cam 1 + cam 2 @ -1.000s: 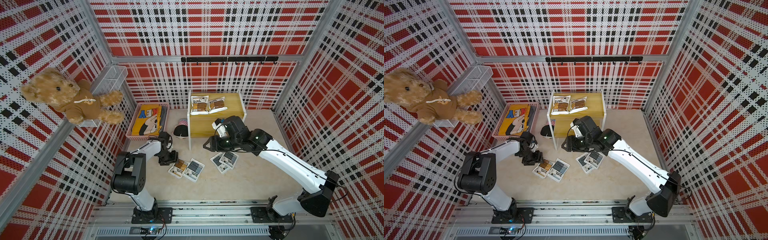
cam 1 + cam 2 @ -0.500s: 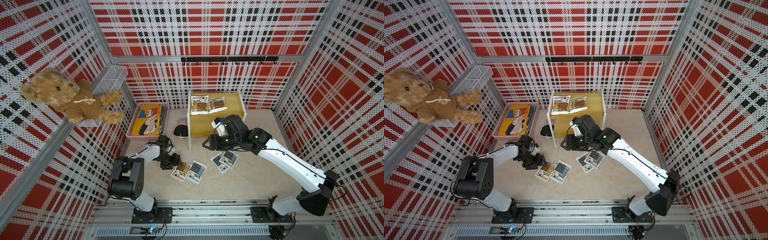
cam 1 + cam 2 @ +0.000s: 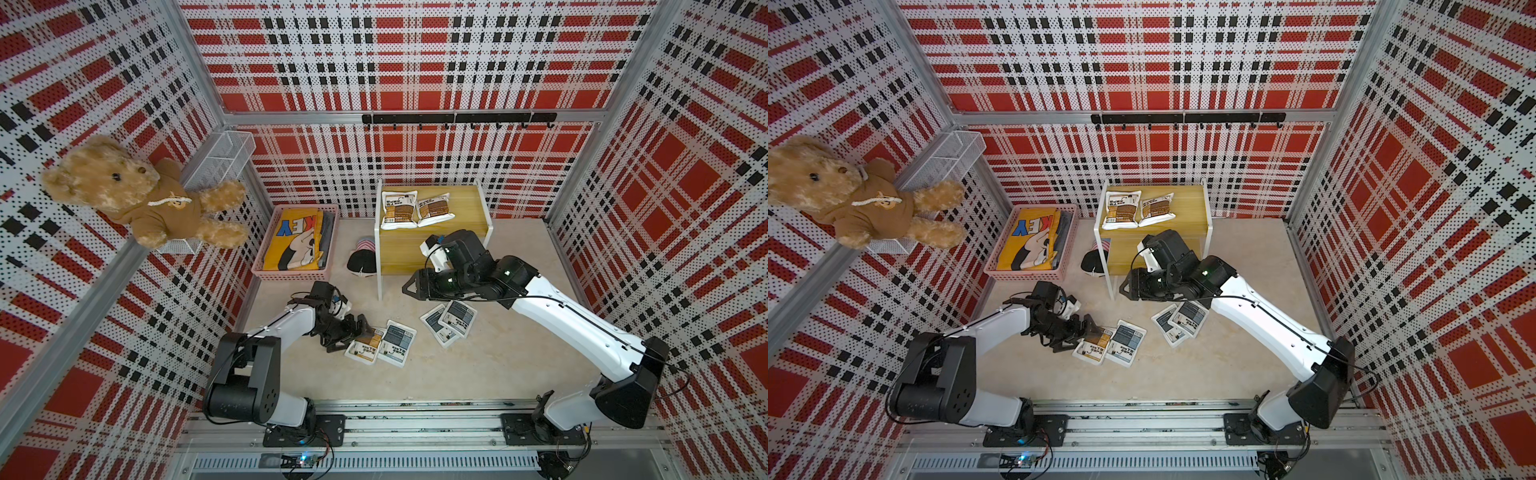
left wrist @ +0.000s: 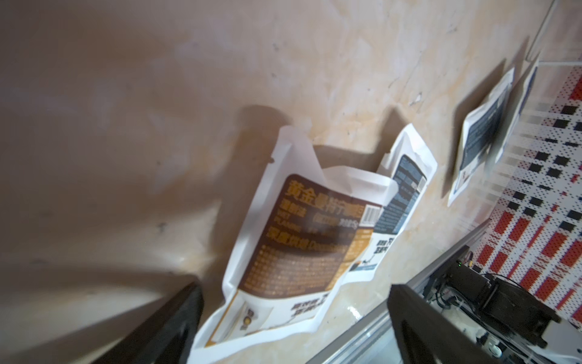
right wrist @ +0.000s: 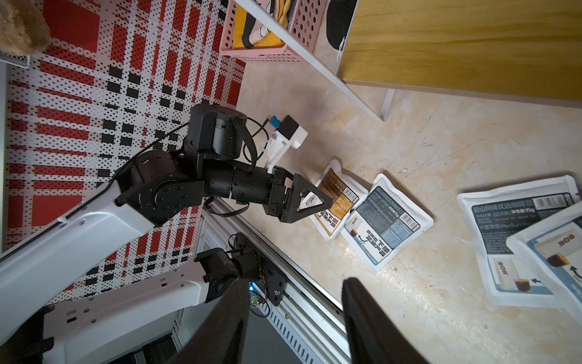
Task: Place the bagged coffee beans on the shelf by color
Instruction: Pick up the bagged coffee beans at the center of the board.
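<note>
l hand [image 3: 356, 336] spread wide at brown bag [image 4: 299, 245].

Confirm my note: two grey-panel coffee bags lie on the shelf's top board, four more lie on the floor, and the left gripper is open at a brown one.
Not quite. The two bags on the shelf's top board are brown-panel, not grey; both top views show it. The rest holds: four more on the floor, left gripper open at the brown one.

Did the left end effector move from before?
Yes. The left end effector moved away from the pink basket, toward the brown coffee bag.
</note>
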